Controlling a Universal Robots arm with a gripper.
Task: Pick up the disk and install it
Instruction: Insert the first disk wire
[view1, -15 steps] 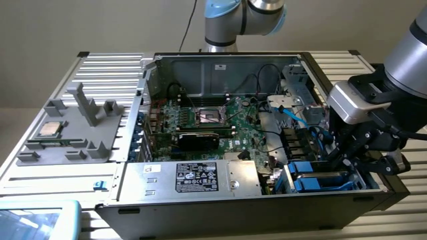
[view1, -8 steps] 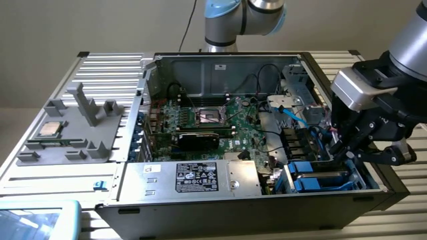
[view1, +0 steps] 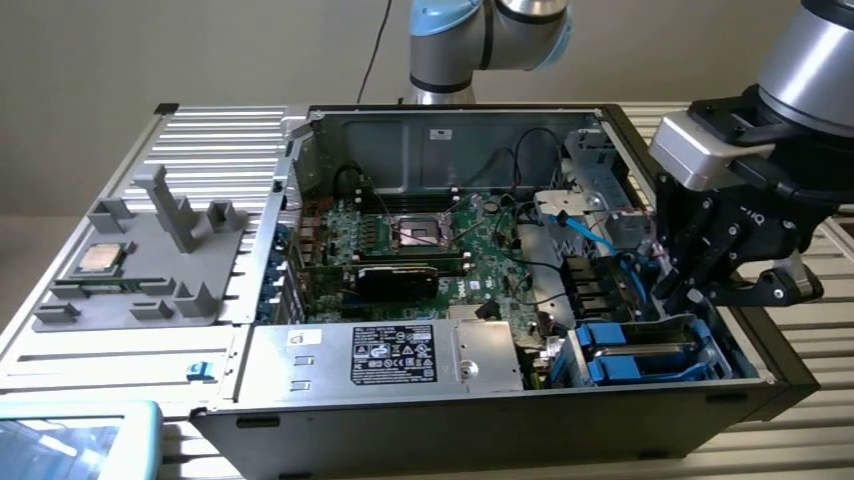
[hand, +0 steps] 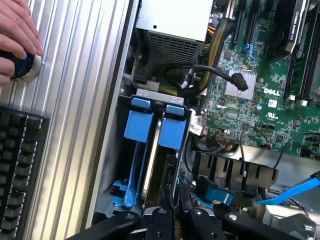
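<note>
The robot's black hand (view1: 694, 295) hangs over the drive slot of an open metal computer case (view1: 400, 120).
The disk (view1: 641, 350) stands on its edge in the slot at the corner of the case. It is flat grey metal with smooth blue plastic rails, and it sits just under the hand. The hand is clenched, but I cannot tell if it touches the disk. Near the slot are a bumpy green board (view1: 441, 240) and a shiny silver box (view1: 387, 355) with a black label. The counter (view1: 214, 130) is ribbed metal. On it, a grey plastic stand (view1: 147, 260) holds a small square chip (view1: 103, 258).
</note>
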